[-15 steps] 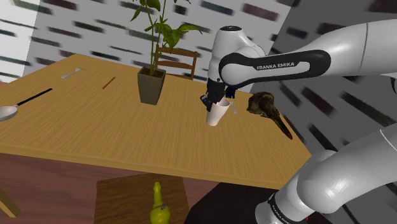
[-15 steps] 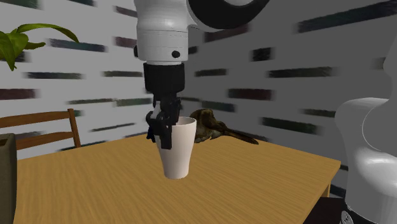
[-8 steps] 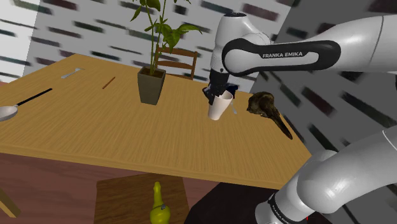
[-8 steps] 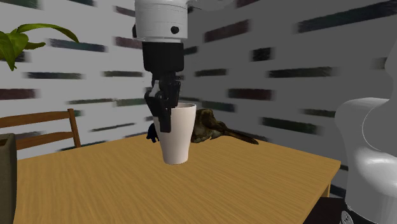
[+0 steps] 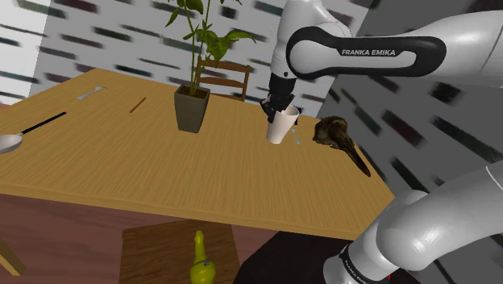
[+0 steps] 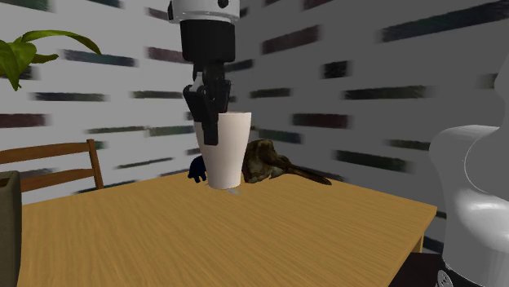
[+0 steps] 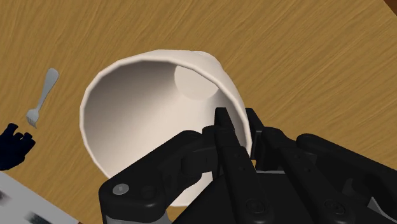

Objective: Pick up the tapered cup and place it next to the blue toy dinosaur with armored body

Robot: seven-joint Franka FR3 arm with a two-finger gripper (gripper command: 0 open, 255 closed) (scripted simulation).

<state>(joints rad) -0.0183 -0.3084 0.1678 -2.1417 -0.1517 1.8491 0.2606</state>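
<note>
White tapered cup (image 6: 228, 151) hangs slightly tilted, rim clamped in your gripper (image 6: 210, 122); carry it toward the blue toy dinosaur (image 6: 196, 169) and lower it just beside, not touching.

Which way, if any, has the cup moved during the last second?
Yes. The cup, clasped by the gripper, has risen off the table: in the second exterior view its rim now stands above the brown object behind it.
</note>
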